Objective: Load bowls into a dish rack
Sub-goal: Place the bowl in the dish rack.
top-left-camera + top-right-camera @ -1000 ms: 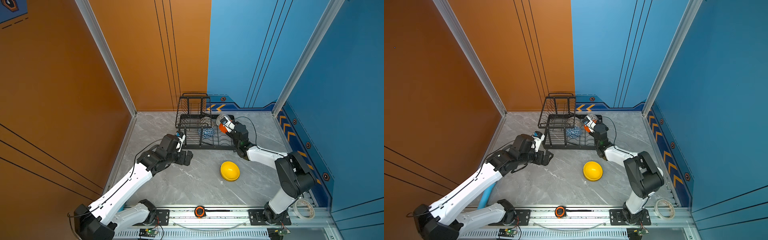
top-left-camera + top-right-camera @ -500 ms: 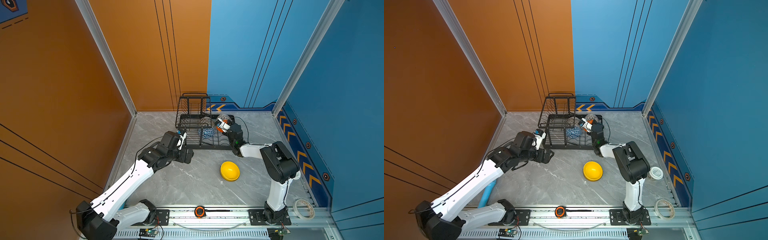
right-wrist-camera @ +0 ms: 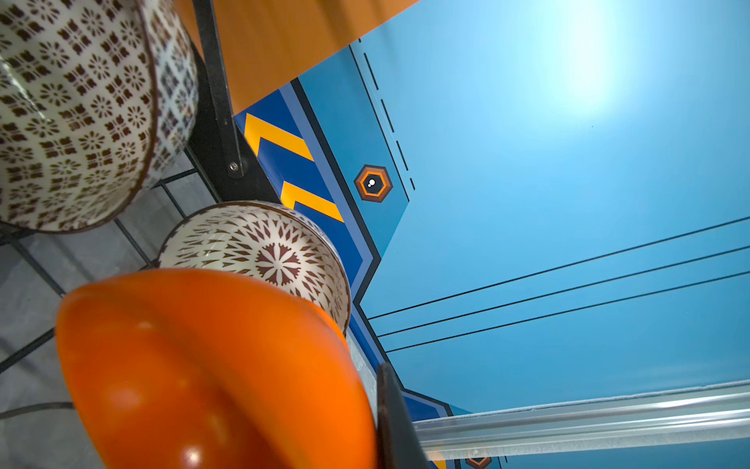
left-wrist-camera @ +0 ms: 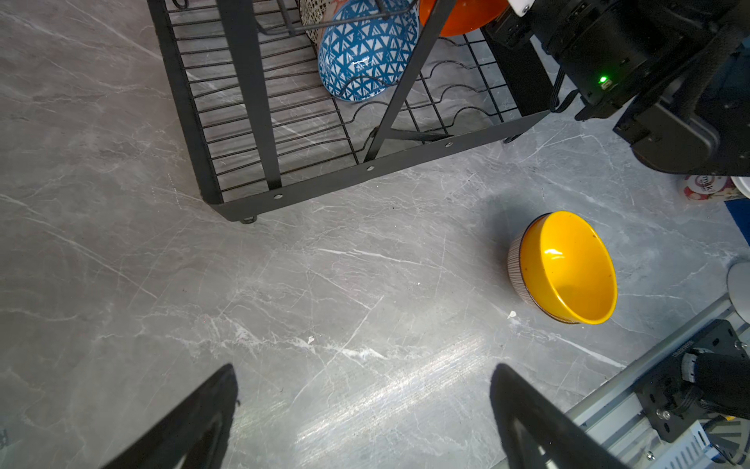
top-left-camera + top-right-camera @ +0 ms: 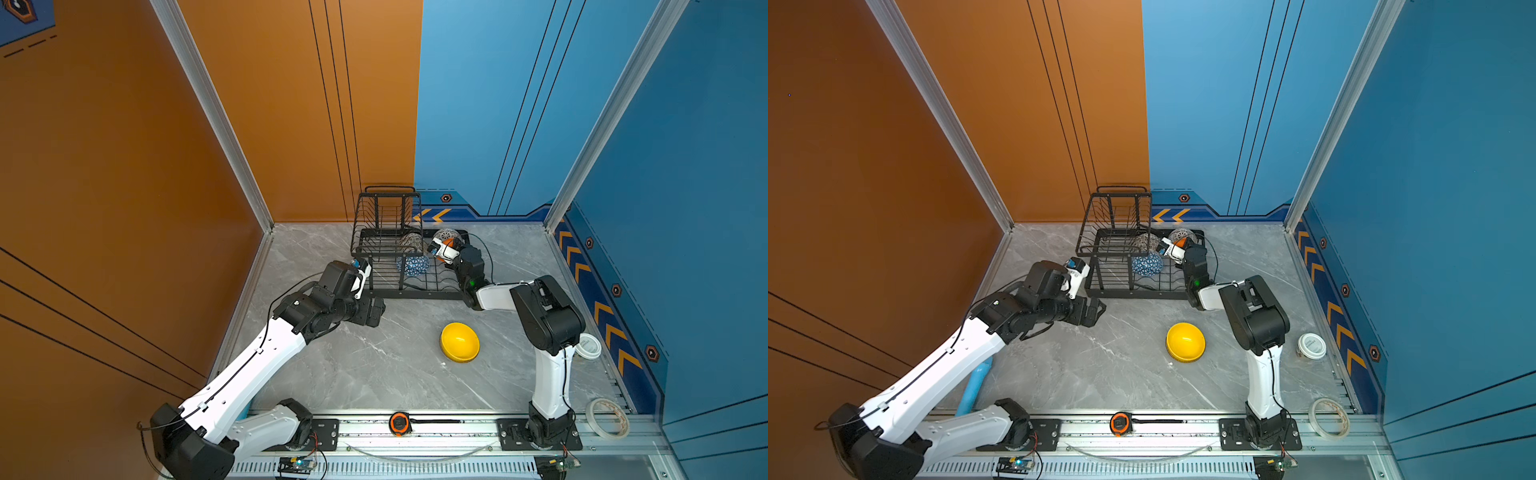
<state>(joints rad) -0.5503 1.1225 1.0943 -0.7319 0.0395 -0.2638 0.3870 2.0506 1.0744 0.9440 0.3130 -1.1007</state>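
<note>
The black wire dish rack [image 5: 415, 294] [image 5: 1133, 294] stands at the back of the table. In it a blue-white triangle bowl [image 5: 412, 264] [image 4: 367, 52] leans on its edge. A white bowl with a brown floral pattern [image 3: 73, 117] and one with a radial pattern [image 3: 264, 251] stand behind it. My right gripper [image 5: 451, 246] [image 3: 375, 377] is shut on the rim of the orange bowl [image 3: 203, 365] [image 5: 1180, 241], held over the rack's right end. The yellow bowl [image 5: 459, 343] [image 4: 568, 268] rests in another bowl on the table in front. My left gripper [image 5: 376, 311] [image 4: 365, 367] hovers open and empty by the rack's front left corner.
A white lidded jar [image 5: 589, 345] sits behind the right arm near the right wall. A tape roll [image 5: 607, 417] and a tape measure [image 5: 399, 423] lie on the front rail. A blue tube [image 5: 974, 386] lies under the left arm. Walls close in the back and sides.
The right arm's elbow has swung in toward the rack while the orange bowl stays over the rack's right end. The left arm has barely shifted.
</note>
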